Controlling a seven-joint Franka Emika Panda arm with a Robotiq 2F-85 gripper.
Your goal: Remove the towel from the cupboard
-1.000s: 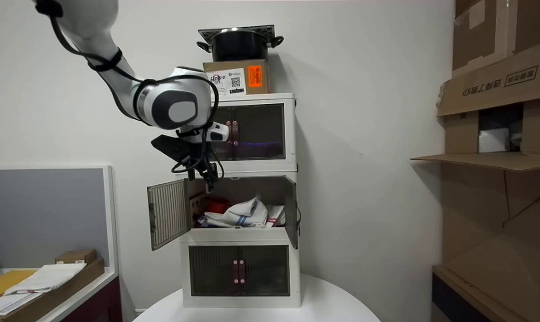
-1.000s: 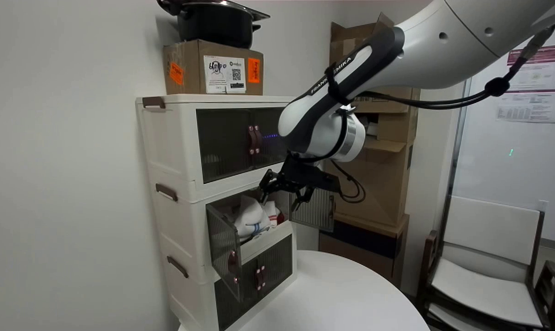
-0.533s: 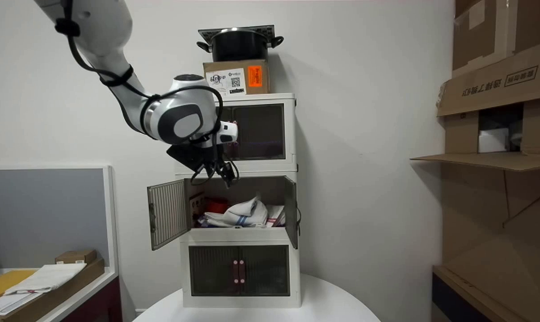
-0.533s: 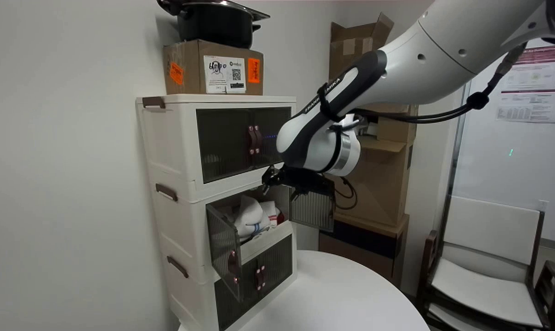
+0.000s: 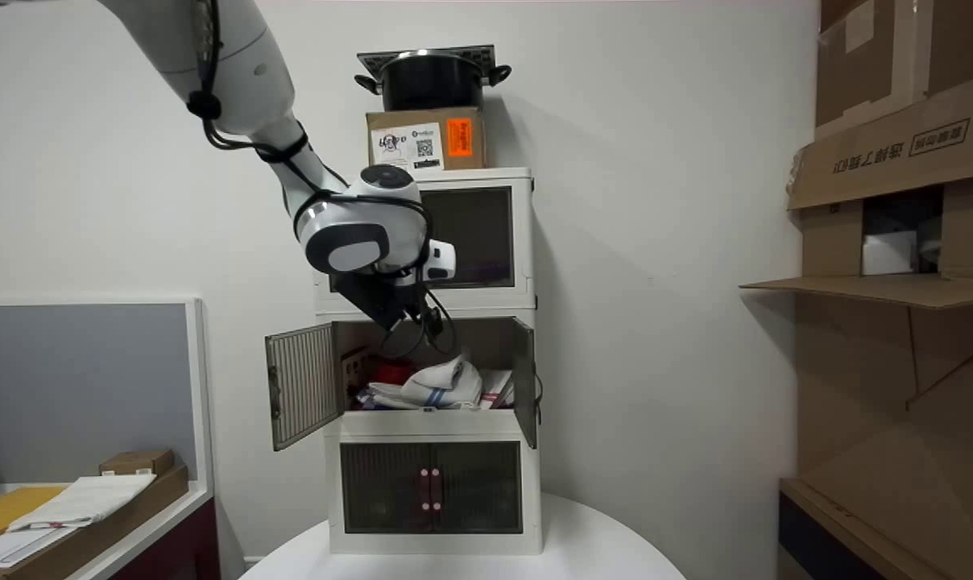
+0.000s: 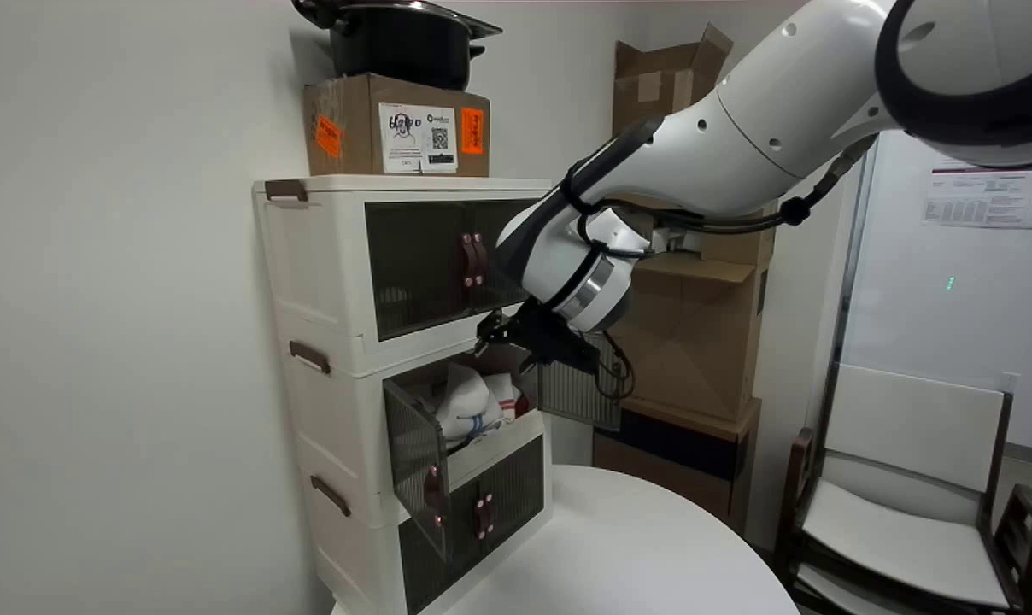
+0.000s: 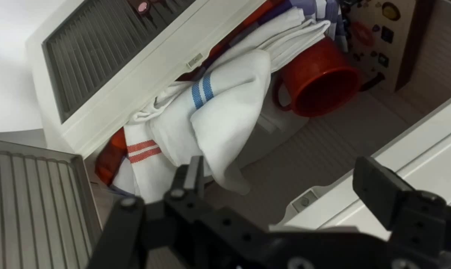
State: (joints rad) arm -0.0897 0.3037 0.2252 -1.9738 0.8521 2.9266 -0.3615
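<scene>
Blue-striped towel point(image 7: 229, 108) (prob. the target) is in the mid compartment point(image 7: 307, 160) of the cupboard point(image 5: 434, 427), just behind the sill point(image 7: 136, 86), right up against a red-striped towel point(image 7: 145, 149) & folded white cloth point(image 7: 285, 41); cupboard sits toward the back edge of the tabletop point(image 5: 607, 544), which curves, no corner in view. Gripper point(image 7: 280, 164) hangs near the compartment's top, fingers point(image 7: 194, 177) spread wide w/ nothing between them, towel not held. Main risk imo = a knock: in wrist view a finger overlaps the lintel point(image 7: 427, 130) (depth unclear), so heading straight in w/o dropping first could hit it, shove the cupboard toward the tabletop's back edge & rock the pot point(image 5: 432, 84) and box point(image 5: 426, 137) up top. Next, a bad grab: too deep a pinch might bring the red-striped towel or folded white cloth along, b/c they look to be touching it; too shallow & the loose peak may just slip out. Red mug point(image 7: 309, 67) is just beside that cloth, so a sideways tug could drag it over the sill & poss. let it drop onto the tabletop and roll off the front edge. Also, pulling out crooked may snag the towel on the doors point(image 5: 303, 387), jutting toward that edge, b/c loose cloth trails
</scene>
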